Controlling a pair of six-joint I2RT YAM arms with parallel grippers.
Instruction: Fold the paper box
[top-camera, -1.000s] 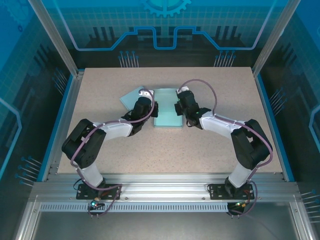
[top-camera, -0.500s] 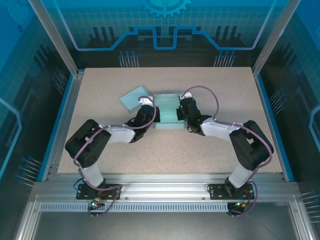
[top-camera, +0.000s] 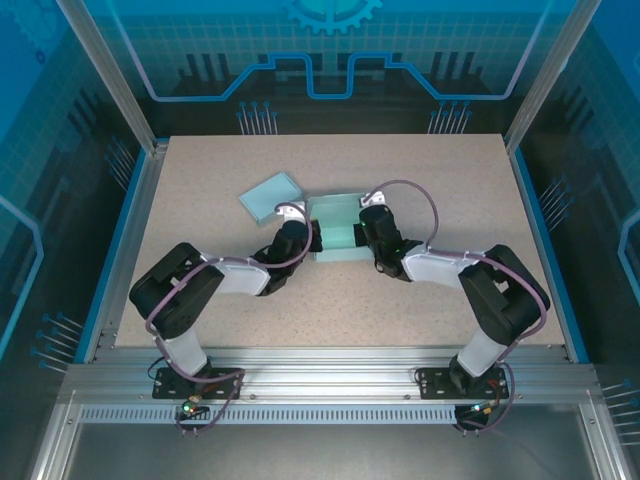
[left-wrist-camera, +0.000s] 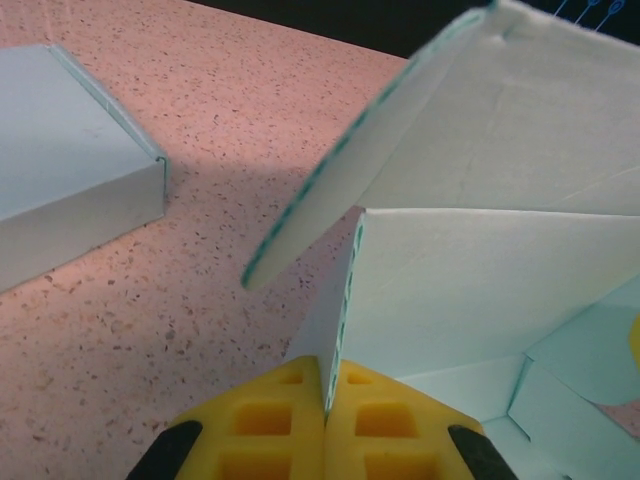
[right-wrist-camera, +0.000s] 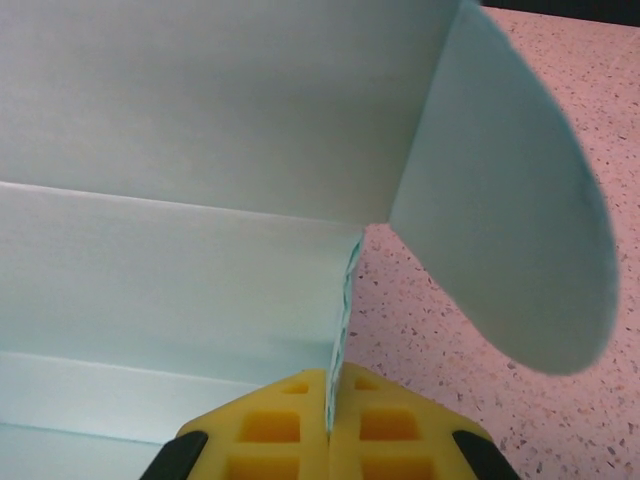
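Table (top-camera: 430, 290): speckled beige top, blue edging along the left and right sides. Two items lie on it. Open box (top-camera: 336, 225): pale teal card, near centre, base flat on the top, walls raised, flaps standing free. Closed box (top-camera: 271, 196): pale blue, flat, set askew, just behind and left of the open box, not touching it

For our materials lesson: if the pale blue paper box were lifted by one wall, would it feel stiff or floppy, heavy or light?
Likely light: the paper box is thin sheet. Probably fairly stiff, since the wall edge between the left fingers looks corrugated. Its rounded flap would probably swing at the crease.
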